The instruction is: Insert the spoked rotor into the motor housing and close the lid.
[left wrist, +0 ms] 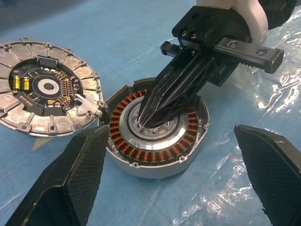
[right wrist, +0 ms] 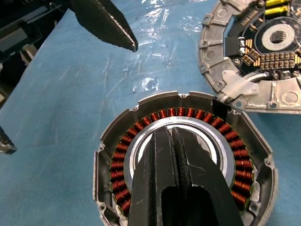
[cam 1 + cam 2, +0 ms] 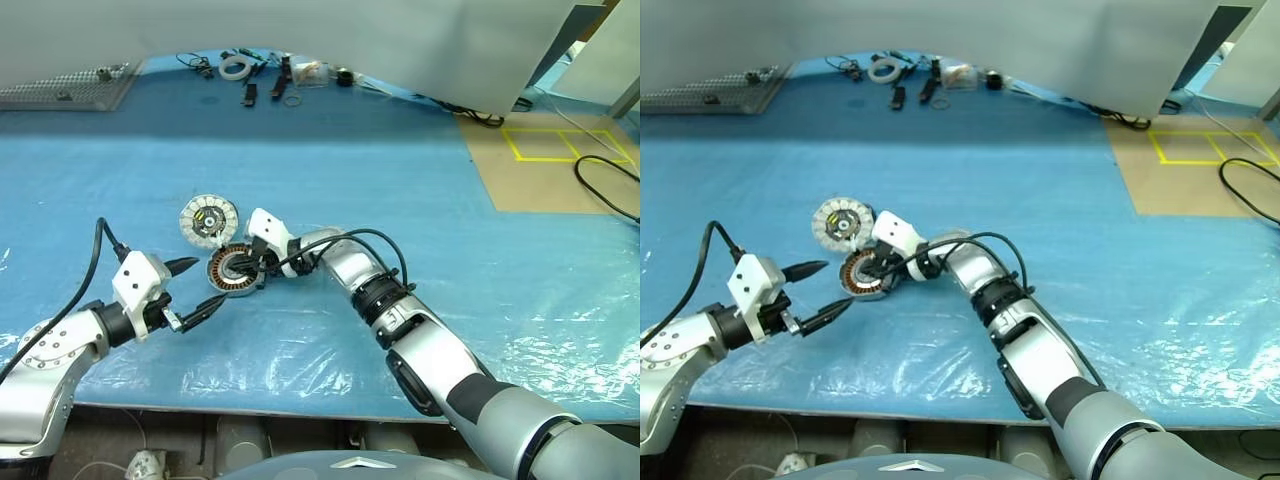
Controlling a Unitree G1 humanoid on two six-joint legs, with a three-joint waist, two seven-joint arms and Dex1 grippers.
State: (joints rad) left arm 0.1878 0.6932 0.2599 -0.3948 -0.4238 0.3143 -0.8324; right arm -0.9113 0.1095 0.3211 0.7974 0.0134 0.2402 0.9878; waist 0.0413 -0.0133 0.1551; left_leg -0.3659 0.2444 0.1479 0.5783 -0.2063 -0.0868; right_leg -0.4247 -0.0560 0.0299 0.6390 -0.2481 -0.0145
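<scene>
Copper-wound round motor housing (image 1: 157, 136), shut right pincer (image 1: 149, 120) in hub, left pincer (image 3: 196, 288) wide, empty

- We see the motor housing (image 2: 188, 165): dull cast-metal rim, glossy copper windings.
- The lid (image 1: 44, 89): matt grey metal.
- Table cover (image 3: 420, 200): blue sheet under crinkled glossy plastic film.
</scene>
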